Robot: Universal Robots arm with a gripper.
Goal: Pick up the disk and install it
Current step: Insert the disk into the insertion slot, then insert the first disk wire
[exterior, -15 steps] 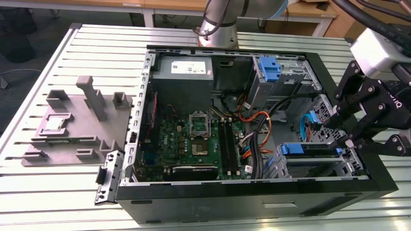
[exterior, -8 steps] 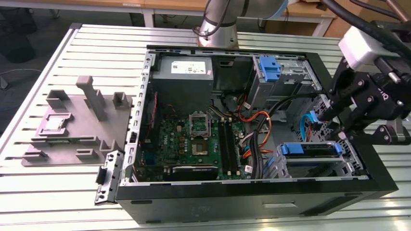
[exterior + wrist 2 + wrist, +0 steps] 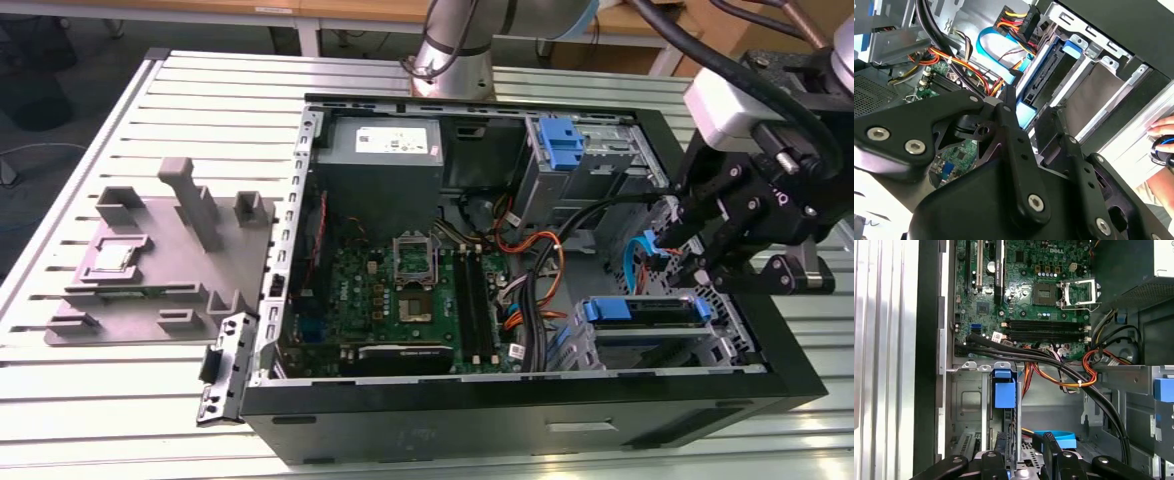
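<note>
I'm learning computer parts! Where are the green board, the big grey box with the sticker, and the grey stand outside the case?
green board (image 3: 387,300): exterior view, its middle.
grey box (image 3: 380,190): exterior view, its dark side below the sticker (image 3: 394,140).
grey stand (image 3: 174,270): exterior view, its flat base.

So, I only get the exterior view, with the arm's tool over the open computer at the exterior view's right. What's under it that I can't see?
Observer: In the second wrist view the tool is right at the disk, which stands on edge, blue rail showing, beside a metal bay. Whether it grips the disk, I cannot tell.
Operator: Anything plugged in nearby?
Observer: A black plug with red and yellow wires sits just past the disk's end.
Operator: Is anybody close?
Observer: Yes, a person's hand shows by the slatted table, beyond that bay.
</note>
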